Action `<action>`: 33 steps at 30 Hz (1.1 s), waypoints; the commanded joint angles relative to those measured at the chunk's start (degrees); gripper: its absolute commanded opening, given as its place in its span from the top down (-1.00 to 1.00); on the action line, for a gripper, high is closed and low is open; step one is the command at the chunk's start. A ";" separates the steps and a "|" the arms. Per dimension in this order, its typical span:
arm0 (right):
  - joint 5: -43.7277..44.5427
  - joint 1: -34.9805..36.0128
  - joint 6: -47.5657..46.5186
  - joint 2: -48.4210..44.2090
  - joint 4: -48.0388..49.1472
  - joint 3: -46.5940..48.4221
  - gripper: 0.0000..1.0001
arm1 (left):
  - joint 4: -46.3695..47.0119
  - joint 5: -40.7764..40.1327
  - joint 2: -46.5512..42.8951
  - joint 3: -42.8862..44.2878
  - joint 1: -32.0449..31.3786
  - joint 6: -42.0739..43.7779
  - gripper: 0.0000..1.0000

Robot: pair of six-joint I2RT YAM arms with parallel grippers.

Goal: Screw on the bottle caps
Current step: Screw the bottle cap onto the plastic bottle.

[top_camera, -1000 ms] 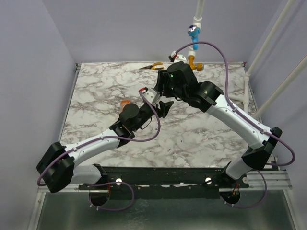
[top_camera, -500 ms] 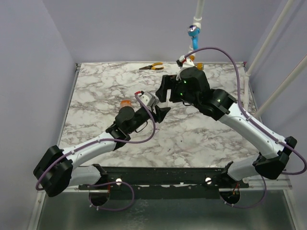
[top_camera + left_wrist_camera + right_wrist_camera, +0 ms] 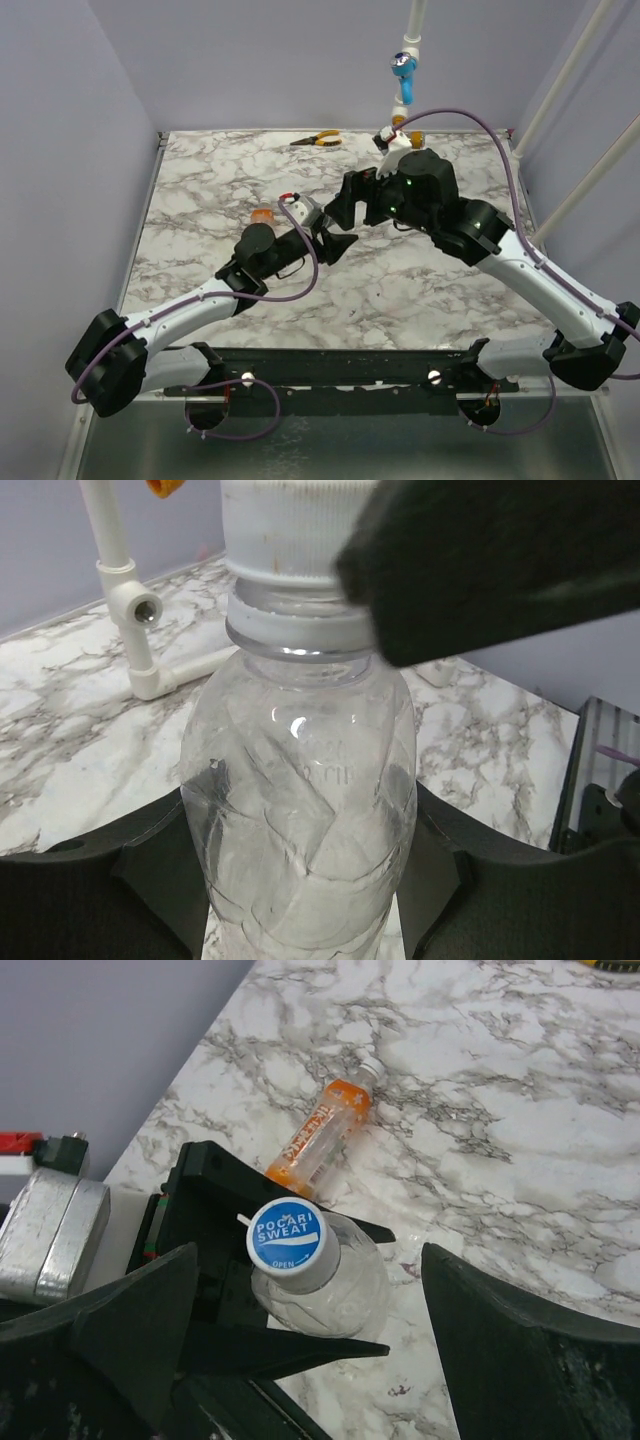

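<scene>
While the left tool [image 3: 310, 890] clamped the clear bottle [image 3: 300, 800] around its lower body, cap end toward the other arm, we judged the step in hand to be a grip on its cap [image 3: 288, 1238] for a tightening turn. That white cap, blue-labelled on top, sat a little above the neck ring, with clear neck showing between them, and we could not tell how tight it was. To do this well, we thought the right tool [image 3: 308, 1252] should be centred over the cap, closed squarely on the ribbed side wall and not on the neck ring, and then turned about the bottle's own axis while the left grip stayed firm, so that the thin, crinkled body neither spun nor buckled. The right tool stood wide, a finger well off to each side of the cap, holding nothing. From the left wrist a dark, blurred finger overlapped the cap's edge, and we could not say from there whether it touched. The orange bottle [image 3: 322, 1138] lay on its side on the table [image 3: 520, 1110] just beyond the left tool, a whitish tip at its neck, with no tool on it.
</scene>
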 commanded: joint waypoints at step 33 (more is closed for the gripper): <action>-53.44 -15.68 -3.72 -5.95 20.72 -10.80 -0.38 | 6.22 29.66 -4.28 -0.52 5.05 -13.46 0.45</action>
